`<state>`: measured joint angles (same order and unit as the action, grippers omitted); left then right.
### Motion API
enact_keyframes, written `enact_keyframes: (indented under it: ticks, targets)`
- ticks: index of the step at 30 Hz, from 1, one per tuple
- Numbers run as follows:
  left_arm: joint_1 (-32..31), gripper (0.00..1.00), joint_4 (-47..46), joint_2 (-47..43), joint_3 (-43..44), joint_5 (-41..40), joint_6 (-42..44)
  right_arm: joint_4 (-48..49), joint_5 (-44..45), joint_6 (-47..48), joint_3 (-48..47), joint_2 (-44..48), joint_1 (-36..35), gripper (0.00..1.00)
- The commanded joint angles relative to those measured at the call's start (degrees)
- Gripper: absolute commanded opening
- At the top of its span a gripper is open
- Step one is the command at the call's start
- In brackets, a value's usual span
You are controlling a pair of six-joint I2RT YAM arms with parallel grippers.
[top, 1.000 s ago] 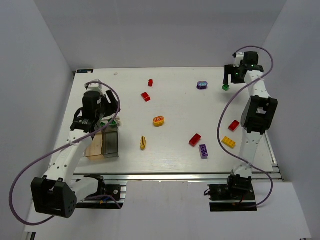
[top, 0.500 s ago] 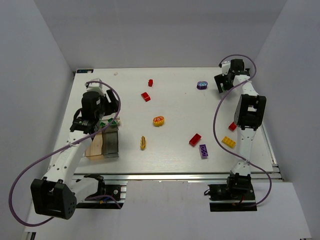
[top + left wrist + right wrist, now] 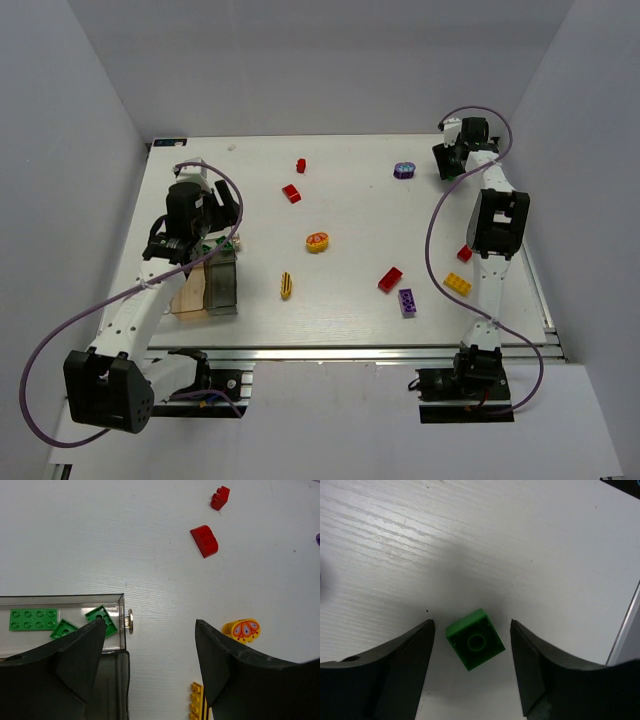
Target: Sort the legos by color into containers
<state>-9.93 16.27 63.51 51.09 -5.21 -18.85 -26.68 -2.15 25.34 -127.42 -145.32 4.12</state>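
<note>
The green brick, a small square piece with its hollow underside facing up, lies flat on the table, well apart from the containers, at the corner diagonally opposite them. The right gripper is low over it with its jaws apart. One finger stands on each side of the brick, with bare table showing in both gaps, so nothing is gripped yet.

The left gripper hangs just above the containers' far end, its jaws also spread and empty. Flat green plates lie in the clear bin below it, which looks like the brick's destination.

The brick appears to be hard moulded plastic: light, stiff and not fragile, but smooth enough to slip or squirt out of a poor pinch. It sits turned at an angle to the jaws, so they would probably meet its corners first and twist it. The surest hold is on two opposite flat side walls, low on the body and below the open rim. A small wrist turn to square up with those walls would likely help.
</note>
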Motion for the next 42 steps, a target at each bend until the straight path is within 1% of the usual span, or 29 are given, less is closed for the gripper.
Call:
enact_keyframes:
  ticks: [1, 4, 7, 9, 10, 12, 13, 15, 16, 17, 18, 20, 21, 23, 24, 25, 26, 27, 28, 30, 33, 34, 35, 36, 37, 38, 39, 41, 42]
  targets:
    - [-0.3, 0.82, -0.4, -0.2, -0.2, -0.8, 0.6, -0.6, -2.2, -1.3, -2.0, -2.8, 0.7, 0.6]
    - [-0.3, 0.82, -0.4, -0.3, -0.2, -0.9, 0.7, -2.1, -3.1, -2.3, -2.1, -2.8, 1.5, 0.53]
    - [-0.3, 0.82, -0.4, -0.5, -0.2, -1.0, 0.7, -2.7, -4.4, -3.1, -1.0, -2.0, 2.6, 0.53]
    - [-0.3, 0.82, -0.4, -0.7, -0.2, -1.0, 0.7, -2.8, -5.1, -3.1, 0.1, -1.4, 3.1, 0.5]
    - [-0.3, 0.82, -0.5, -0.5, -0.2, -0.9, 0.7, -2.9, -5.4, -3.3, 0.6, -0.8, 3.3, 0.44]
    - [-0.3, 0.82, -0.4, -0.8, -0.2, -1.0, 0.7, -3.4, -6.3, -3.4, 1.7, -0.1, 3.4, 0.36]
    - [-0.3, 0.82, -0.4, -0.9, -0.2, -0.9, 0.6, -3.5, -6.5, -3.1, 2.3, 0.8, 3.4, 0.23]
    - [-0.3, 0.82, -0.5, -1.1, -0.2, -1.0, 0.7, -3.5, -7.4, -1.9, 3.9, 2.3, 3.1, 0.12]
    - [-0.3, 0.82, -0.6, -1.4, -0.2, -1.0, 0.5, -3.6, -9.0, -1.2, 6.0, 4.8, 2.9, 0.04]
    - [-0.3, 0.82, -0.8, -2.1, -0.4, -0.6, 0.6, -3.9, -14.1, -0.3, 7.5, 6.4, 2.4, 0.02]
    - [-0.3, 0.82, -1.7, -2.8, -0.6, -0.1, 0.7, -4.0, -16.8, 1.7, 9.4, 8.4, 1.9, 0.0]
    - [-0.3, 0.83, -3.9, -4.6, -2.3, 2.1, 1.6, -4.9, -23.5, 4.7, 15.0, 14.7, 0.6, 0.0]
    - [-0.3, 0.84, -6.0, -6.9, -3.1, 4.7, 2.0, -6.5, -30.1, 7.9, 16.7, 16.6, -1.3, 0.0]
    - [-0.3, 0.86, -8.4, -9.2, -4.5, 7.2, 2.6, -9.3, -38.8, 11.6, 20.3, 21.6, -3.1, 0.0]
    - [-0.3, 0.87, -10.0, -11.5, -5.7, 7.6, 2.8, -12.2, -40.8, 14.5, 20.9, 22.7, -7.2, 0.0]
    - [-0.3, 0.88, -10.7, -12.6, -6.3, 7.2, 2.8, -13.4, -42.3, 15.4, 21.2, 24.4, -8.5, 0.0]
    - [-0.3, 0.88, -12.0, -13.7, -7.3, 6.2, 2.9, -14.5, -44.7, 15.9, 21.4, 25.0, -12.2, 0.0]
    - [-0.3, 0.89, -12.4, -14.7, -7.9, 6.1, 2.9, -15.2, -45.6, 16.2, 21.4, 25.4, -12.2, 0.0]
    - [-0.3, 0.89, -13.0, -16.6, -8.3, 4.2, 2.9, -15.5, -46.7, 15.4, 21.2, 25.9, -14.9, 0.0]
    - [-0.3, 0.89, -14.7, -18.7, -9.9, 3.3, 2.9, -14.7, -47.4, 13.2, 19.4, 25.6, -18.9, 0.0]
    - [-0.3, 0.89, -17.8, -22.1, -11.5, 2.0, 2.8, -11.1, -45.1, 5.1, 14.1, 21.6, -26.3, 0.0]
    - [-0.3, 0.89, -18.4, -23.0, -12.6, 1.6, 2.9, -10.2, -44.6, 2.9, 11.9, 20.2, -30.5, 0.0]
    - [-0.3, 0.89, -19.0, -24.3, -13.0, 1.5, 2.9, -8.5, -43.5, -1.8, 9.8, 18.8, -31.8, 0.0]
    - [-0.3, 0.9, -20.0, -24.9, -13.5, 1.5, 3.0, -7.8, -43.2, -3.9, 4.3, 17.1, -33.0, 0.0]
    - [0.3, 0.89, -20.6, -25.4, -14.3, 1.6, 3.2, -7.1, -42.9, -5.8, 1.4, 13.5, -34.3, 0.0]
    - [0.3, 0.9, -20.9, -26.5, -14.6, 1.4, 3.3, -4.7, -42.4, -7.9, -1.1, 11.8, -37.8, 0.0]
    - [0.3, 0.9, -21.5, -26.9, -15.0, 1.5, 3.4, -3.1, -41.1, -11.9, -4.5, 9.5, -38.8, 0.0]
    - [0.3, 0.9, -22.0, -27.7, -15.5, 1.2, 3.8, 0.7, -38.3, -14.3, -5.0, 8.4, -42.9, 0.0]
    - [0.3, 0.9, -22.1, -28.1, -15.6, 1.1, 3.8, 5.7, -36.6, -16.5, -4.3, 8.2, -44.4, 0.0]
